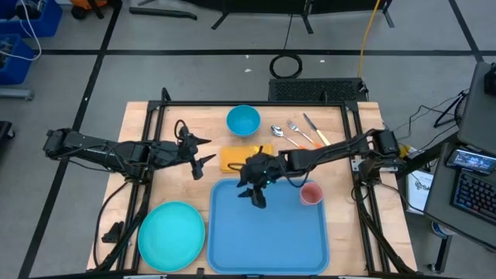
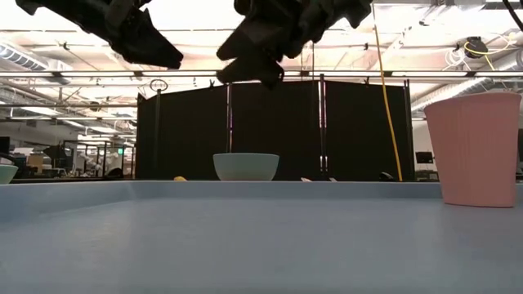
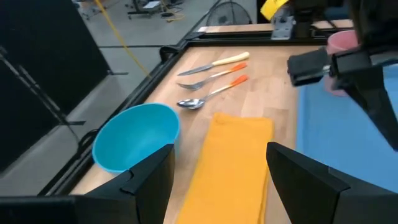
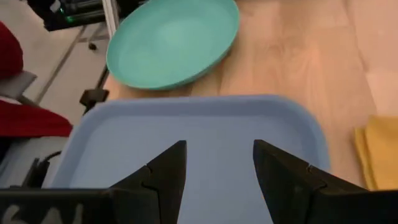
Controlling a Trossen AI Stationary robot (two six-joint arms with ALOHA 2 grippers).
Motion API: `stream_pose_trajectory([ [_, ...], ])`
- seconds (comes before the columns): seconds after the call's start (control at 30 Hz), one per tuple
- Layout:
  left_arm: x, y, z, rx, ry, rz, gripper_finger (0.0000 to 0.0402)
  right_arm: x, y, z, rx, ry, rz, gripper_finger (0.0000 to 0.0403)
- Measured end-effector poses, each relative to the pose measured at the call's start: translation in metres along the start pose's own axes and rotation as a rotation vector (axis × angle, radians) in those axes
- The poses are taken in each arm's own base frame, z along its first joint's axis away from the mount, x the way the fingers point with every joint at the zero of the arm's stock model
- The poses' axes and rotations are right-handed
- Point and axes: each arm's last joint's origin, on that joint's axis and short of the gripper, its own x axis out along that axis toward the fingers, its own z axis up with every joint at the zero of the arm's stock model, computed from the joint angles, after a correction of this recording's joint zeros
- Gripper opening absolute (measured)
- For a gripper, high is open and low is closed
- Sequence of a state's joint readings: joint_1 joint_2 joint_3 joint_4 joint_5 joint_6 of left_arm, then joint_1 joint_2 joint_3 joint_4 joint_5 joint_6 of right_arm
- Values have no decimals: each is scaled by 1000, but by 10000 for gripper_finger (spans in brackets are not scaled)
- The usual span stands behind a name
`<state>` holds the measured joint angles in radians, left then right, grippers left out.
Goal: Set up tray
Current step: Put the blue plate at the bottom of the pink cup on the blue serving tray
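Observation:
The large blue tray (image 1: 267, 232) lies at the table's near middle, and a pink cup (image 1: 311, 194) stands on its far right part. My right gripper (image 1: 256, 194) hangs open above the tray's far left part (image 4: 205, 124), touching nothing. My left gripper (image 1: 203, 151) is open and in the air just left of the orange-yellow folded napkin (image 1: 232, 159); in the left wrist view the napkin (image 3: 236, 162) shows ahead between the fingers. The napkin lies flat on the wood just beyond the tray's far edge.
A round teal plate (image 1: 170, 236) sits on the table left of the tray. A blue bowl (image 1: 242, 120) stands near the far edge. A spoon (image 1: 277, 132), fork (image 1: 298, 132) and knife (image 1: 316, 129) lie right of the bowl. Black frame rails edge the table.

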<state>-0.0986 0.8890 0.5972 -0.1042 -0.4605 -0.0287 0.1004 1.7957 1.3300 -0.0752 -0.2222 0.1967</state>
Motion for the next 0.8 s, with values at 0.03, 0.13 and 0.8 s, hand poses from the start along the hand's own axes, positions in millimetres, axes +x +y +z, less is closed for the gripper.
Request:
stream_pose_trajectory([
  [0.03,0,0,0,-3,-1,-10,255,4,2,0,-6,-12,9,178],
  [0.13,-1,-2,0,-7,-1,-28,255,13,5,-3,14,-18,39,178],
  [0.8,-8,-17,-1,-39,-3,-109,255,55,6,-17,108,-79,209,178],
])
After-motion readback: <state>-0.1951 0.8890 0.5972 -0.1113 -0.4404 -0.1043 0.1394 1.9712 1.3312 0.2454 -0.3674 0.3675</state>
